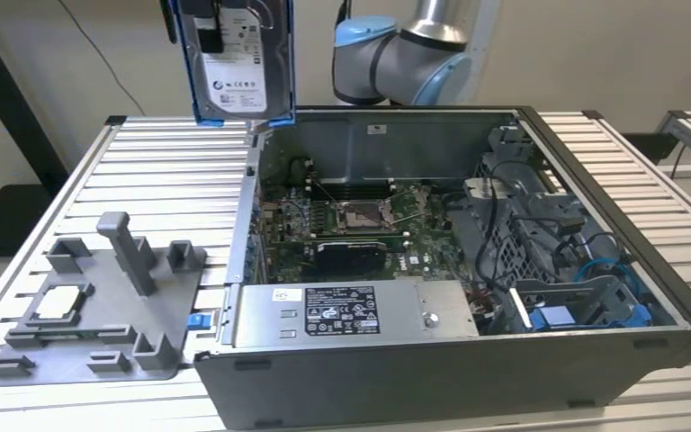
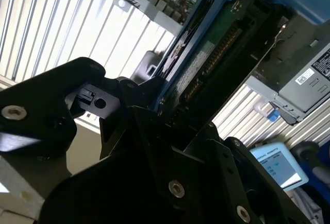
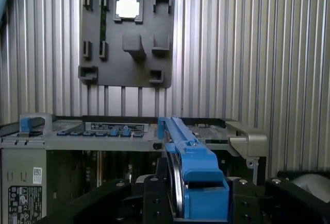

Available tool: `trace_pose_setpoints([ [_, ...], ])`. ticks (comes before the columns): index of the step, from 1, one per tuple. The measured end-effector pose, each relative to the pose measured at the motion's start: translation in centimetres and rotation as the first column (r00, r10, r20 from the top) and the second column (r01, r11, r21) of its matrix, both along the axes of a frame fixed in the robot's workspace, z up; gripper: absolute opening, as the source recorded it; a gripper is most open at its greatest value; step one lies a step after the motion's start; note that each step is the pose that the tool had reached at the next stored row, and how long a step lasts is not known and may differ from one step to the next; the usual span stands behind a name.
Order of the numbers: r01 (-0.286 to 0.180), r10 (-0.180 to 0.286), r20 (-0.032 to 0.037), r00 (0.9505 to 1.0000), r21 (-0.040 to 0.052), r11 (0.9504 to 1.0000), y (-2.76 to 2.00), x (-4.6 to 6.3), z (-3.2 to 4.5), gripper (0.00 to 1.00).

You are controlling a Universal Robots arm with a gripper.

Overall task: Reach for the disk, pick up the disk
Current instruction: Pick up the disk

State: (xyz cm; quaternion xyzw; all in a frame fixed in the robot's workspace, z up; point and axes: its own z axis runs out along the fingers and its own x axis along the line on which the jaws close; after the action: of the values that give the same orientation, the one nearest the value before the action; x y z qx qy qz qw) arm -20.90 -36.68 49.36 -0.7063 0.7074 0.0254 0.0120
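A: While a pale wall backs the slatted metal table (image 1: 154, 162), the open computer case (image 1: 442, 378) sits mid-table, with a grey fixture plate (image 1: 94, 306) just beside the case.
B: And the claw (image 3: 196, 201)?
A: Clenched on the disk (image 1: 240, 63), squeezing its blue caddy from both sides. It's held upright, high above the case's rear corner.
B: Any writing?
A: A white printed label on the disk's face, and a white sticker on the grey box (image 1: 358, 310) inside the case.
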Motion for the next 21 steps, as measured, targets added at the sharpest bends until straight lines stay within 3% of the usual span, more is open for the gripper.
trace_pose_setpoints([
  [5,-0.001,0.001,-0.0012,1.0000,-0.0001,1.0000,0.00,0.9,1.14,0.00],
  [8,-0.001,0.001,-0.0037,1.0000,0.0000,1.0000,0.00,2.2,1.47,0.00],
  [21,-0.003,0.003,-0.0139,0.9999,0.0000,1.0000,0.00,8.2,1.58,0.00],
])
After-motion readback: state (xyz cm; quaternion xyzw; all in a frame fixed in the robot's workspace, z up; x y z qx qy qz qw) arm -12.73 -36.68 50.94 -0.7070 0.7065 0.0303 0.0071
